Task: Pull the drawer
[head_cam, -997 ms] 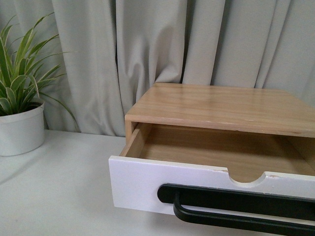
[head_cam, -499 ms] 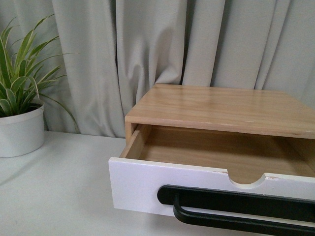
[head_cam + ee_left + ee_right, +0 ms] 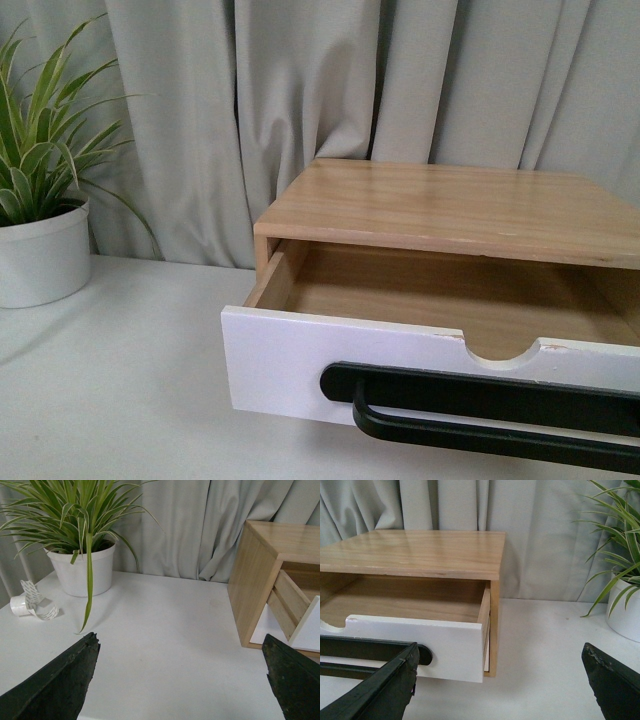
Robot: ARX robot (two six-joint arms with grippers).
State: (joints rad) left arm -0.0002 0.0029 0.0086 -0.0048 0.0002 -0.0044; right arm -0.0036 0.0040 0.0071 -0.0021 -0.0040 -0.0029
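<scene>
The drawer (image 3: pixel 290 365) stands pulled out of the light wood cabinet (image 3: pixel 450 205), showing its bare wood inside. Its white front carries a long black bar handle (image 3: pixel 480 410) and a semicircular notch (image 3: pixel 500 350) in the top edge. Neither arm shows in the front view. My right gripper (image 3: pixel 500 650) is open, just in front of the drawer front's (image 3: pixel 450 647) right end, one finger overlapping the handle (image 3: pixel 365 650) in the picture, nothing held. My left gripper (image 3: pixel 180 645) is open over the table, left of the cabinet's side (image 3: pixel 252 590).
A spiky green plant in a white pot (image 3: pixel 40 250) stands at the left, seen also as the pot (image 3: pixel 82 572) in the left wrist view. A roll of tape (image 3: pixel 30 605) lies beside it. Another potted plant (image 3: pixel 625 610) is right of the cabinet. Grey curtains hang behind.
The whole scene sits slightly higher in the front view than a second ago. The drawer's extension out of the cabinet looks the same.
</scene>
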